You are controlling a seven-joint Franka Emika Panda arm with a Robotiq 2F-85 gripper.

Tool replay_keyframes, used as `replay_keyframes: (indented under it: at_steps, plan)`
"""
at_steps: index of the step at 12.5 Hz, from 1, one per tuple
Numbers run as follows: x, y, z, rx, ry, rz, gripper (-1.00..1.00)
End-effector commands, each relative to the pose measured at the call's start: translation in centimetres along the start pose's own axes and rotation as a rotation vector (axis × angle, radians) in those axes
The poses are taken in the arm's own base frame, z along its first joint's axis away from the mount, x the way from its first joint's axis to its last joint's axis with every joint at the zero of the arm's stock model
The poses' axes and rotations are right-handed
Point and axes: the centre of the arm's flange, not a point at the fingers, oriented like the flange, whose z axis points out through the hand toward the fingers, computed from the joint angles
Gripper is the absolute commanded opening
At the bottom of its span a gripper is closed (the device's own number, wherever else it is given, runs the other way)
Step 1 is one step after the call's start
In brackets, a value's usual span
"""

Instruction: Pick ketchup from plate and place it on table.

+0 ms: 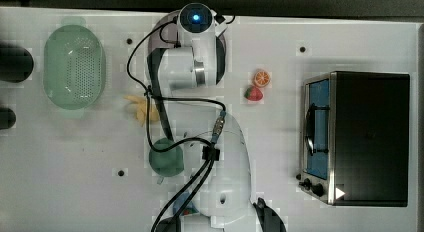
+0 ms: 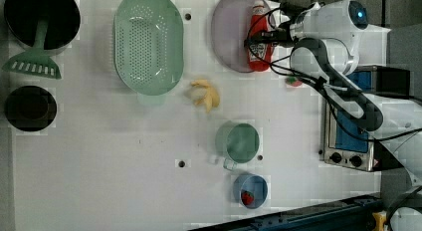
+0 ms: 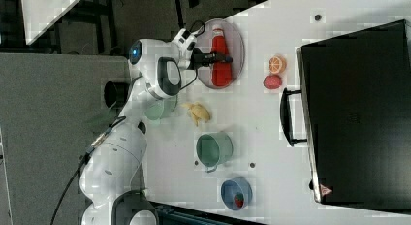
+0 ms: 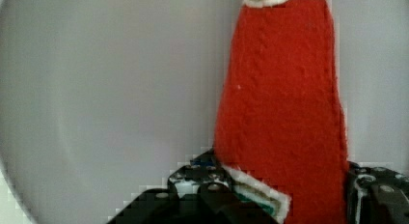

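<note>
1. Lying on its side on the plate (image 2: 229, 37): the ketchup (image 2: 259, 39), a red bottle with a white label, cap towards the left view's top, along the plate's rim on the left view's right.
2. Reaching in from the left view's right, low over the plate: the gripper (image 2: 256, 42), set across the bottle's middle.
3. In the right view, the same hold from the other side: gripper (image 3: 225, 59) across the ketchup (image 3: 221, 60), bottle resting flat on the lilac plate (image 3: 237, 36), not lifted.
4. Close up in the wrist view: red ketchup (image 4: 284, 113) between the two black fingers (image 4: 212, 190), one against each flank, the gripper (image 4: 289, 195) clasped around the bottle's body, pale plate (image 4: 96, 89) beneath.
5. On the white table (image 2: 124, 156), beside the plate on the left view's left: a green colander (image 2: 148, 42).
6. Near the colander's lower rim in the left view: a peeled banana (image 2: 206, 95); below it a green mug (image 2: 239, 141), then a small blue dish (image 2: 250, 190) holding a toy strawberry (image 2: 246, 197).
7. At the left view's left edge: a black pot (image 2: 42, 19) with a green spatula (image 2: 32, 66) leaning out of it, and a second black pot (image 2: 30, 107) below.
8. At the top view's right: a toaster oven (image 1: 360, 137), with an orange slice (image 1: 261, 78) and a second strawberry (image 1: 253, 93) just beside each other to its left.
</note>
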Motion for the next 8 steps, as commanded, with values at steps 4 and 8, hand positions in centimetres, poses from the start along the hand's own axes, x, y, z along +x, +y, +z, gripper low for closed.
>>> replay_keyframes:
  at_steps: [4,8]
  plan:
    - [1.4,-0.1,-5.8,-0.002,0.067,-0.037,0.15]
    - [0.4,1.2,-15.2,0.015,-0.001,0.032,0.15]
